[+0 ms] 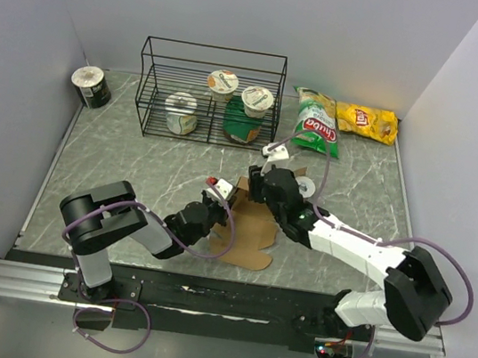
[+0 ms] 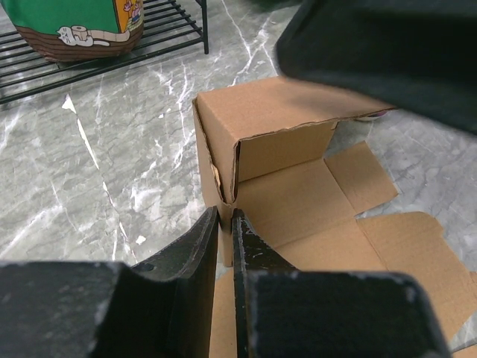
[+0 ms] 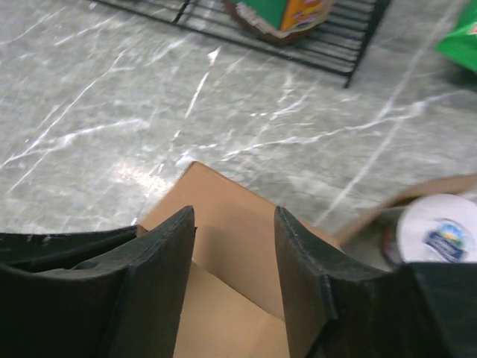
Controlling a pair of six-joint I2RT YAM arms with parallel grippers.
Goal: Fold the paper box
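At table (image 1: 135, 154) centre, paper box (image 2: 276, 142) half-raised. My left gripper (image 2: 226, 221) pinches its corner wall, nearly closed; right gripper (image 3: 235, 224) gapes astride another wall. Close squarely, keeping corner pinned.

A robot lab cell: bare white walls (image 1: 246, 9) box in a marble-look table (image 1: 133, 163), with a metal mounting rail (image 1: 26, 280) at six o'clock.
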